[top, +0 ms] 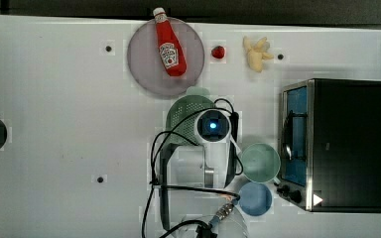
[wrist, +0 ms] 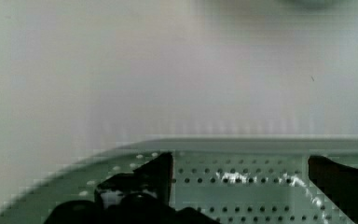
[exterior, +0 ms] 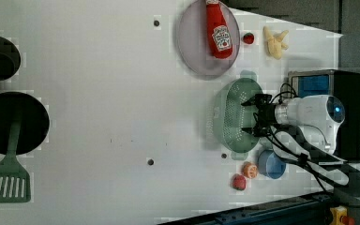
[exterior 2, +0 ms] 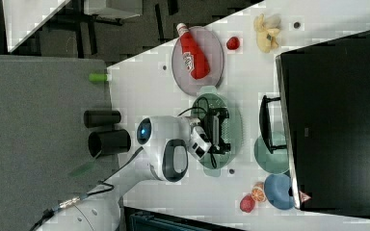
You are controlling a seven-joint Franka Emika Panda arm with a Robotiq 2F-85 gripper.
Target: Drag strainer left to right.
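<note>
So the strainer (exterior: 232, 117) is a pale mint-green oval plastic one, bottom and walls peppered with small holes, with a little tab handle (exterior: 248, 74) sticking off the rim. It sits on the white counter (exterior: 98, 117). The fingers (exterior: 254, 116) are right down inside the bowl of it, spread wide; in the wrist view you can see the two dark fingertips (wrist: 156, 179) well apart with the perforated floor showing between them, not clamped on anything. From the fingers, the tab handle end points toward the grey plate (exterior: 192, 42) carrying the ketchup bottle (exterior: 219, 30). On the other side of the fingers, near the strainer's far end, sit a smooth mint-green bowl (top: 260, 162) and a blue bowl (top: 255, 199), next to the black toaster oven (top: 342, 144).
</note>
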